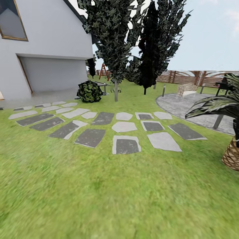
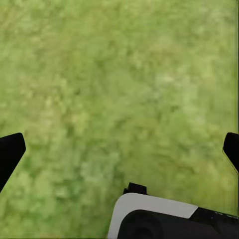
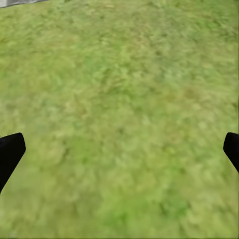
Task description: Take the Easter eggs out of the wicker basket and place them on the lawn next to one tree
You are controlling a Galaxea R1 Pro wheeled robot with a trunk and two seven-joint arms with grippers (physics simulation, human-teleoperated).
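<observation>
Left pincer [image 2: 119,149]: the two dark fingertips [image 2: 10,152] sat at opposite edges of the left wrist view, spread wide, nothing between them, hanging over bare lawn [image 2: 114,84]. A white and black part of the robot [image 2: 164,219] showed below them.

Right pincer [image 3: 119,149]: same stance in the right wrist view, spread wide, holding nothing, touching nothing, over grass.

Head view: lawn [image 1: 99,199] filled the foreground. Beyond it lay grey stepping stones [image 1: 124,144] in rough rows. Past the stones stood a tree [image 1: 115,89] with a pale straight trunk and jagged speckled leaves; just right of it, a near-black tree [image 1: 148,49]. A round speckled bush [image 1: 89,91] sat left of the pale trunk, near the white house [image 1: 43,49]. At right, a grey round patio [image 1: 179,104] carried a pale woven chair [image 1: 186,89], with the slatted fence [image 1: 199,78] behind. A palm [image 1: 229,132] with a woven-looking base cut in at the right edge. No basket or eggs could be made out.
</observation>
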